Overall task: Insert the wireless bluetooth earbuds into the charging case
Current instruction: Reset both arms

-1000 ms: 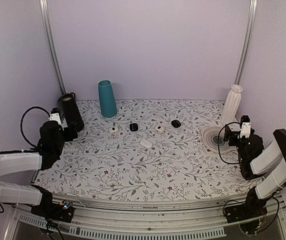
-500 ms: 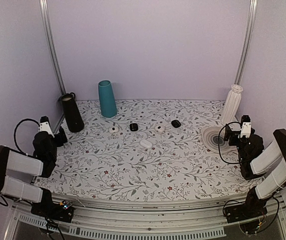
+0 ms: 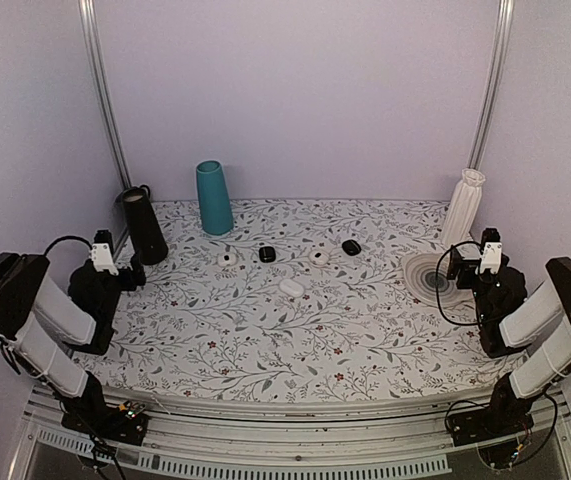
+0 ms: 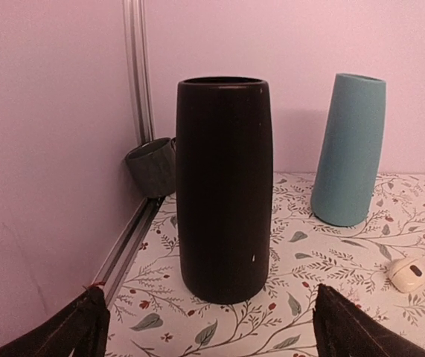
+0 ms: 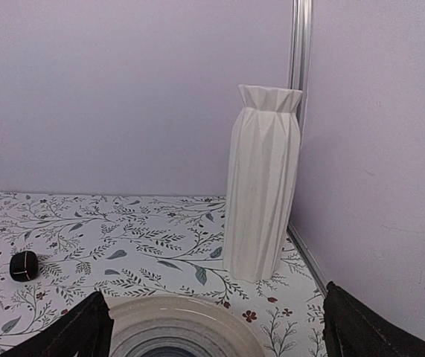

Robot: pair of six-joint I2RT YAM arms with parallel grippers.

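The charging case point(image 3: 291, 288), a small glossy white oblong, lies shut on the flowered tablecloth near the middle. The earbuds do not show in any view. My left gripper point(image 3: 131, 272) point(image 4: 208, 316) hangs open at the left edge, well left of the case. It faces a tall black vase point(image 4: 223, 186) and holds nothing. My right gripper point(image 3: 457, 272) point(image 5: 213, 306) stands open at the right edge, over the rim of a grey ringed plate point(image 5: 182, 320), also with nothing in it.
Two white round pieces with dark centres point(image 3: 227, 258) point(image 3: 319, 256) and two black lumps point(image 3: 267, 254) point(image 3: 351, 247) lie behind the case. A teal vase point(image 3: 213, 197) stands at the back left and a white ribbed vase point(image 3: 463, 208) at the back right. A grey cup point(image 4: 152, 165) sits behind the black vase.
The left arm has folded back, its elbow now raised at the far left, and its gripper has drawn slightly away from the black vase. The right arm has not moved.
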